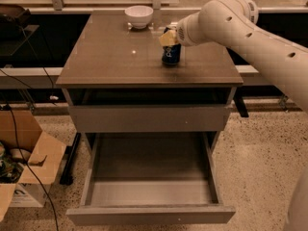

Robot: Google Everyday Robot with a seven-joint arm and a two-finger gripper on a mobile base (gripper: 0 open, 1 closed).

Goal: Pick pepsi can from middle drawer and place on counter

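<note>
The pepsi can is stood upright on the table directly under the pincer, by which its top is being released, while the middle drawer, far below the pincer, is pulled open, only bare floor shown.
</note>
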